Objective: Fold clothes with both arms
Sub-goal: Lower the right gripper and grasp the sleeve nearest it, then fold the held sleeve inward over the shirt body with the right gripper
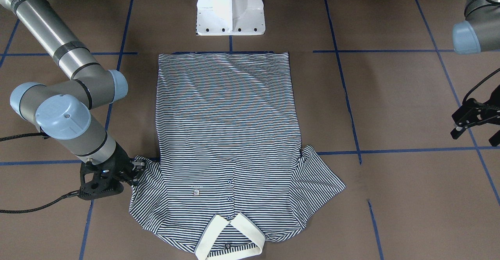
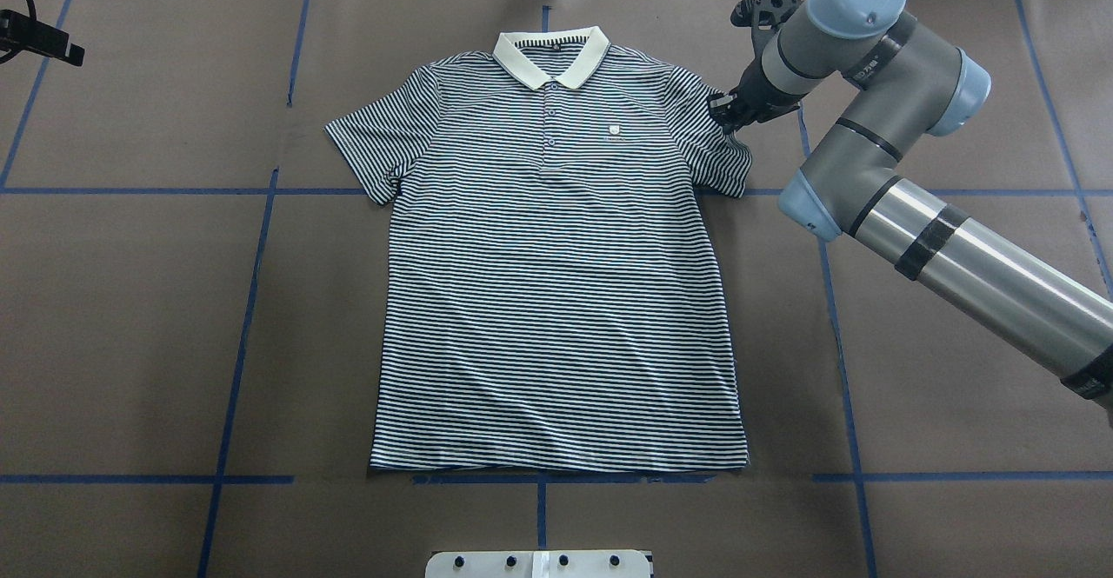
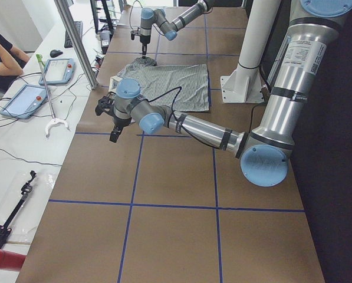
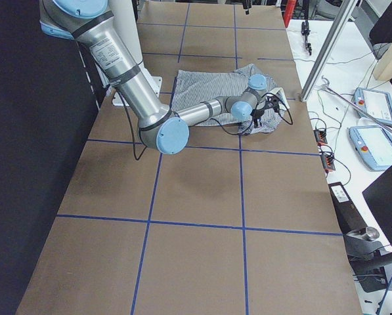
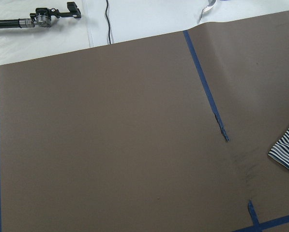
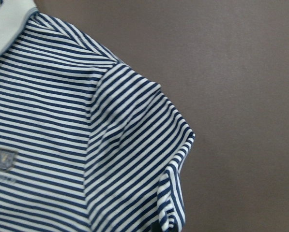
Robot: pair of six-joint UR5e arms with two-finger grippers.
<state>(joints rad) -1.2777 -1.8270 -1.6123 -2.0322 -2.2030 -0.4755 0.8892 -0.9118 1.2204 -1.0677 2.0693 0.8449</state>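
A striped polo shirt (image 2: 556, 300) lies flat in the middle of the brown surface (image 2: 130, 317), front side up. Its cream collar (image 2: 550, 55) is on the far side from the robot. Its bottom edge is on the near side, close to the white base (image 1: 230, 8). Both short sleeves are spread out to the sides. A tiny logo (image 2: 614, 131) sits on the chest, beside the small buttons.

The right end effector (image 2: 723, 113) is down at the outer edge of the right sleeve (image 2: 717, 156) and touches it. The cloth there is bunched up into little folds. Its fingers are nearly closed and have hold of the sleeve.

The left end effector (image 1: 474, 135) hangs over bare surface on the left side, well apart from the shirt. Its two black fingers are spread apart with nothing between them.

Blue tape lines (image 2: 252, 300) cross the surface in a grid.
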